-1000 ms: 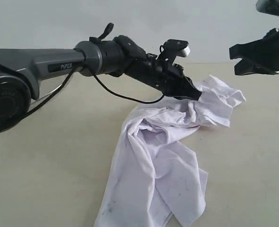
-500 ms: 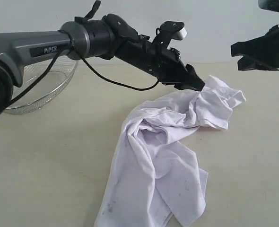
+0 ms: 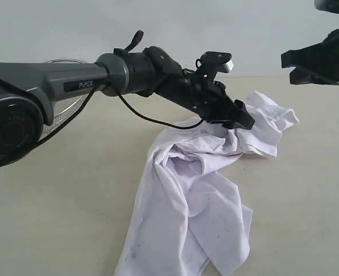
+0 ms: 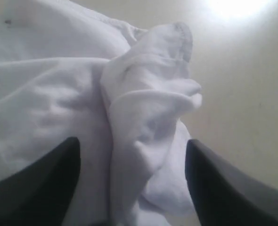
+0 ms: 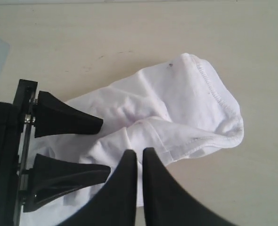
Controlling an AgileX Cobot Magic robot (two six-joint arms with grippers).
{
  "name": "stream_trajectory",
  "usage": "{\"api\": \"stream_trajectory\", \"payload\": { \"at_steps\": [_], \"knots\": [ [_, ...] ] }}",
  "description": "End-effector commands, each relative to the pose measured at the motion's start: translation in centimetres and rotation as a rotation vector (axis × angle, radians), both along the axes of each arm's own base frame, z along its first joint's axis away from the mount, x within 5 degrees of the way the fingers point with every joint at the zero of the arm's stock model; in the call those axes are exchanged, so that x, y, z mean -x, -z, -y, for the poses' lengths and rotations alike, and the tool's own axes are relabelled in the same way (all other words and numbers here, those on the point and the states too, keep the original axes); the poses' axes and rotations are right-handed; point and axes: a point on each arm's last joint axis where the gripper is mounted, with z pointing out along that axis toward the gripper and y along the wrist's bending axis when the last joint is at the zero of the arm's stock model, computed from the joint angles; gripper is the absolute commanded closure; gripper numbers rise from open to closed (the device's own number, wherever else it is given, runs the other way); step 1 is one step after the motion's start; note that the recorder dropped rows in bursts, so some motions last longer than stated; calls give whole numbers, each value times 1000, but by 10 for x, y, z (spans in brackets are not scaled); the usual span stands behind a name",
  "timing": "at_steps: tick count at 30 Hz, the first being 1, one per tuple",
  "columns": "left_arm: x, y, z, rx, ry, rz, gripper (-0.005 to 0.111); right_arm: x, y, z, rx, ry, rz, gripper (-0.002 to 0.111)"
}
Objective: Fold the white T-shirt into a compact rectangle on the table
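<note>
The white T-shirt [image 3: 198, 195] lies crumpled in a long heap on the table [image 3: 54, 201], one hemmed sleeve [image 5: 209, 108] spread out at its far end. My left gripper [image 3: 244, 122] hovers low over that bunched far part. Its fingers [image 4: 54, 179] stand wide apart, so it is open, with a rumpled fold of the shirt [image 4: 148, 117] lying below the gap. The right wrist view shows the left gripper [image 5: 105, 146] from the side, both fingers apart over the cloth. My right gripper [image 5: 140, 151] is shut and empty. It hangs raised at the upper right [image 3: 290, 66], clear of the shirt.
A silver wire-mesh basket [image 3: 63, 112] stands at the back left, mostly hidden behind my left arm [image 3: 83, 80]. That arm stretches across the table from the left. Bare beige tabletop [image 3: 307, 190] lies on both sides of the shirt.
My left gripper has opened and let go of the shirt's far part. It rose a little, then dropped back low over the cloth. The right gripper has stayed put.
</note>
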Motion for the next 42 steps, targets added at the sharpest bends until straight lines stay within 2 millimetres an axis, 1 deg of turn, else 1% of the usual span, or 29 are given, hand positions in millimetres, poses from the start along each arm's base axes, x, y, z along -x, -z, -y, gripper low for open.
{"api": "stream_trajectory", "payload": {
  "at_steps": [1,2,4,7,9,13,16,18,19,21,23,25,30,33,35,37,42],
  "knots": [
    [7,3,10,9,16,-16,46,1,-3,1,7,5,14,109],
    [8,5,11,10,11,-19,48,1,-3,1,9,3,15,109],
    [9,10,15,16,4,-26,57,1,-3,1,9,3,15,109],
    [8,12,14,15,-7,-22,82,1,-2,1,9,0,13,109],
    [5,8,12,19,-23,-8,102,1,-2,1,12,-2,12,109],
    [-4,-15,-1,26,-41,49,102,2,-2,1,28,-10,10,109],
    [-15,-46,-21,5,-61,134,102,1,-2,3,33,-3,15,109],
    [-23,-63,-37,-18,-102,166,102,1,-2,3,33,-3,15,109],
    [-27,-70,-47,-35,-128,177,102,1,-2,3,33,-3,15,109],
    [-29,-77,-60,-56,-118,162,102,1,-2,3,33,-3,15,109],
    [-28,-74,-66,-90,-94,145,102,1,-2,3,33,-3,15,109],
    [-29,-71,-71,-107,-111,114,102,1,-2,2,32,-5,13,109],
    [-21,-67,-71,-137,-40,38,102,1,-2,2,32,-5,13,109],
    [-17,-65,-75,-201,3,19,102,2,-2,2,36,-9,10,109],
    [-16,-69,-78,-228,-3,29,102,2,-2,2,37,-12,8,109],
    [-15,-78,-80,-235,-2,47,102,2,-2,2,40,-13,8,109],
    [-4,-95,-82,-239,43,11,102,2,-2,3,43,-13,8,109]
  ]
}}
